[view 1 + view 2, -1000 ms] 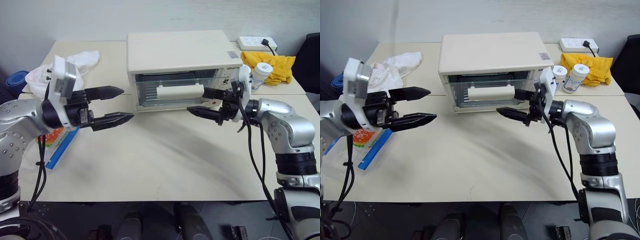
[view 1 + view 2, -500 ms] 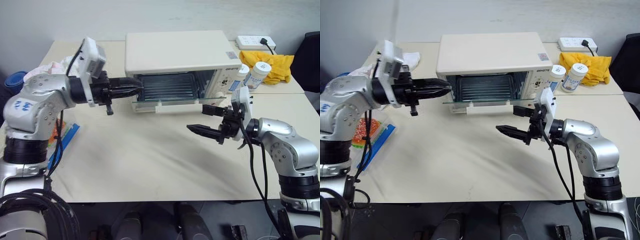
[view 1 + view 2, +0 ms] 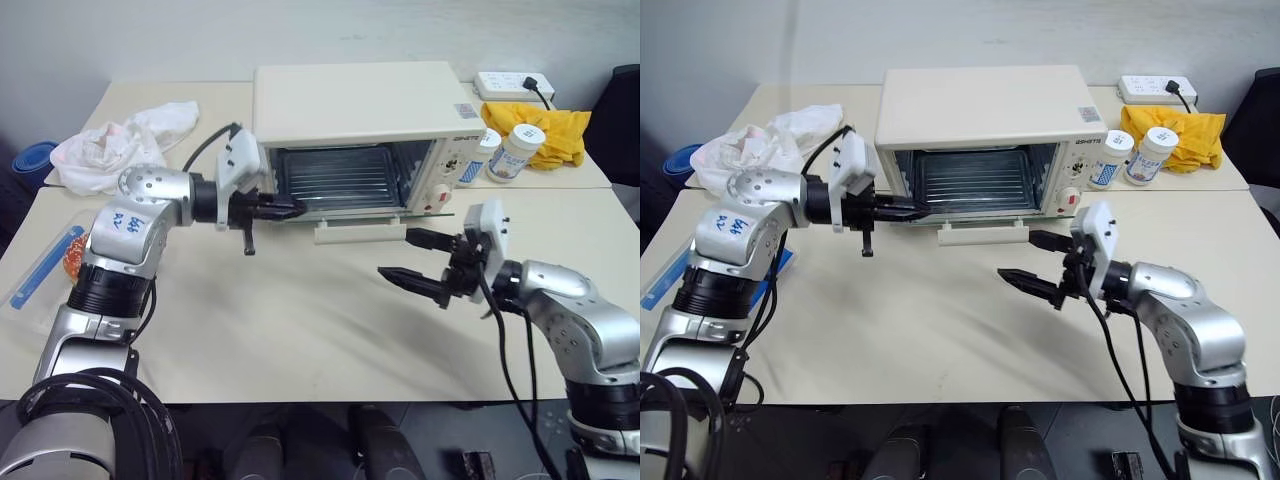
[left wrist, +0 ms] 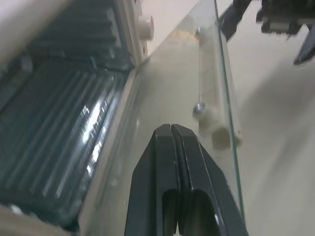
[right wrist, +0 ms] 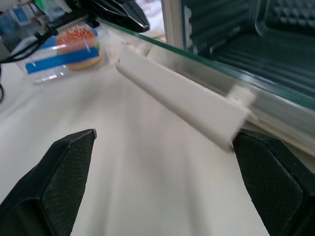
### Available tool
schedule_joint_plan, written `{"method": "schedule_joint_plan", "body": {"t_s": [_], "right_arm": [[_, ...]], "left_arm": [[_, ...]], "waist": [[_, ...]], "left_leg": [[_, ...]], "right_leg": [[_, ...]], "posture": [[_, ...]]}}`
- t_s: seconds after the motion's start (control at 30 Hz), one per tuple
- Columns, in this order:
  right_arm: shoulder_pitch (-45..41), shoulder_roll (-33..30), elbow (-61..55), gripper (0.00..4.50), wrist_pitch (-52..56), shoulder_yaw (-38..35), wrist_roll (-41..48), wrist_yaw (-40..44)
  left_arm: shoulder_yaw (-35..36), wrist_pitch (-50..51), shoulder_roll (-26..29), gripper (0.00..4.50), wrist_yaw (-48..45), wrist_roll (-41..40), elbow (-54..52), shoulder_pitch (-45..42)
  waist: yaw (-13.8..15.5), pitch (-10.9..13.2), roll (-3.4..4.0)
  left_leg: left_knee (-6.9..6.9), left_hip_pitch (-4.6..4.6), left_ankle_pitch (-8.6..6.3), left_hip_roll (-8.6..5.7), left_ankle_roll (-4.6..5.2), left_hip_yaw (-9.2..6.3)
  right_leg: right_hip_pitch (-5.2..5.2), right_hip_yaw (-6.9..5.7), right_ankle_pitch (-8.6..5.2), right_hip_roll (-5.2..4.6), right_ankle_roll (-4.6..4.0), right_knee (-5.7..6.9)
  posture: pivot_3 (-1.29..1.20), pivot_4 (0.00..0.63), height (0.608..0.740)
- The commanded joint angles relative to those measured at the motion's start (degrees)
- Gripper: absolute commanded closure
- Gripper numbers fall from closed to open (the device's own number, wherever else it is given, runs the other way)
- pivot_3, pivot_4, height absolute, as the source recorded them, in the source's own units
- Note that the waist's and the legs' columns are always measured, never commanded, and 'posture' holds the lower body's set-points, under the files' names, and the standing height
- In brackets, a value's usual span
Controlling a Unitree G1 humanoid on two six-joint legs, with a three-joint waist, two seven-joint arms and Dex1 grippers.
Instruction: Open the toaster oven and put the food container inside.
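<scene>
The toaster oven (image 3: 365, 140) stands at the back of the table with its glass door dropped partway, handle (image 3: 358, 232) toward the robot. At the door's left edge rests the left gripper (image 3: 290, 210), clenched with nothing between its fingers, while the right gripper (image 3: 420, 260) hovers spread wide just in front of the oven's right corner. The food container (image 3: 55, 262) lies well to the oven's left, near the table edge.

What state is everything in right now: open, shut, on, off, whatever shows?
toaster oven: glass door partway open, rack bare
food container: lying on the table, burger inside
left gripper: shut, over the open door
right gripper: open, holding nothing
white bottles: upright, capped
</scene>
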Motion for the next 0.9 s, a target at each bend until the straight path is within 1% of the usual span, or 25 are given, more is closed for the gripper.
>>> {"method": "schedule_joint_plan", "body": {"t_s": [0.03,0.1,0.2,0.3,0.4,0.57,0.67,0.73,0.77,0.83,0.9], "right_arm": [[5.89,-3.99,-7.11,0.00,2.16,-6.64,4.87,1.64],[11.95,-7.08,-11.06,0.00,3.88,-10.94,8.17,3.99],[16.68,-9.75,-14.12,0.00,6.21,-16.38,13.96,4.97],[17.96,-11.56,-15.45,0.00,7.82,-20.40,19.19,4.76],[15.64,-12.13,-15.01,0.00,8.07,-21.72,22.05,1.76],[12.13,-13.51,-13.41,0.00,7.52,-20.91,22.07,-0.67],[9.31,-14.50,-10.49,0.00,6.87,-19.14,21.17,0.02],[6.02,-14.51,-8.13,0.00,6.38,-16.62,20.47,0.67],[4.36,-14.42,-7.10,0.00,6.19,-15.27,20.09,1.01],[1.17,-14.28,-5.09,0.00,5.65,-12.34,18.79,2.17],[-0.89,-14.14,-3.32,0.00,5.12,-10.27,17.88,3.62]], "left_arm": [[0.39,-1.20,0.54,4.47,-0.71,1.27,-3.14,1.57],[0.26,-0.91,0.12,4.47,-0.45,1.66,-4.30,3.34],[-1.07,-1.58,-0.59,4.47,-0.06,3.33,-5.97,5.79],[-2.79,-1.99,-2.47,4.47,2.01,6.24,-5.44,6.90],[-4.73,-3.75,-4.20,4.47,4.24,10.04,-3.49,7.32],[-7.14,-6.79,-4.20,4.47,5.60,15.17,-3.36,9.55],[-6.66,-5.68,-2.73,4.47,6.00,15.82,-7.08,13.19],[-5.50,-3.97,-0.71,4.47,6.57,15.76,-11.79,17.32],[-4.33,-3.08,0.27,4.47,7.24,15.59,-14.25,19.27],[1.25,4.22,1.49,4.47,9.08,11.70,-20.44,22.71],[7.93,11.25,2.43,4.10,10.55,7.05,-26.70,25.73]], "waist": [[0.16,0.00,0.00],[0.38,0.00,0.00],[0.67,0.00,0.00],[0.48,0.00,-0.01],[0.39,0.01,-0.02],[0.08,0.01,-0.02],[-0.08,-0.01,0.00],[-0.26,-0.01,0.00],[-0.22,-0.02,0.01],[-0.40,-0.03,0.03],[-0.13,-0.02,0.03]], "left_leg": [[0.02,0.02,0.00,0.01,0.00,-0.02],[0.04,0.07,0.00,-0.01,0.00,-0.04],[0.08,0.15,-0.01,0.00,0.02,-0.07],[0.23,0.20,-0.01,0.00,0.02,-0.05],[0.30,0.20,-0.01,0.03,0.02,-0.07],[0.26,0.19,-0.01,0.02,0.03,-0.08],[0.24,0.18,-0.01,0.02,0.03,-0.08],[0.22,0.23,-0.02,0.03,0.04,-0.05],[0.20,0.25,-0.02,0.07,0.04,-0.05],[0.16,0.31,-0.02,0.08,0.04,-0.03],[0.15,0.32,-0.01,0.09,0.06,-0.04]], "right_leg": [[0.07,-0.01,0.00,0.00,0.00,-0.03],[0.17,-0.01,0.00,0.01,0.01,-0.09],[0.32,-0.02,0.01,0.02,0.02,-0.17],[0.38,0.00,0.03,0.02,0.06,-0.10],[0.40,0.00,0.04,0.08,0.06,-0.06],[0.38,0.00,0.03,0.07,0.06,-0.07],[0.38,0.00,0.03,0.06,0.06,-0.12],[0.39,0.02,0.03,0.04,0.06,-0.10],[0.39,0.02,0.03,0.06,0.05,-0.09],[0.39,0.02,0.01,0.06,0.02,-0.06],[0.39,0.01,0.00,0.06,0.00,-0.02]], "posture": [[0.00,0.150,0.740],[0.00,0.150,0.740],[0.00,0.150,0.740],[0.00,0.150,0.740],[0.00,0.150,0.740],[0.00,0.150,0.740],[0.00,0.150,0.740],[0.00,0.150,0.740],[0.00,0.150,0.740],[0.00,0.150,0.740],[0.00,0.150,0.740]]}}
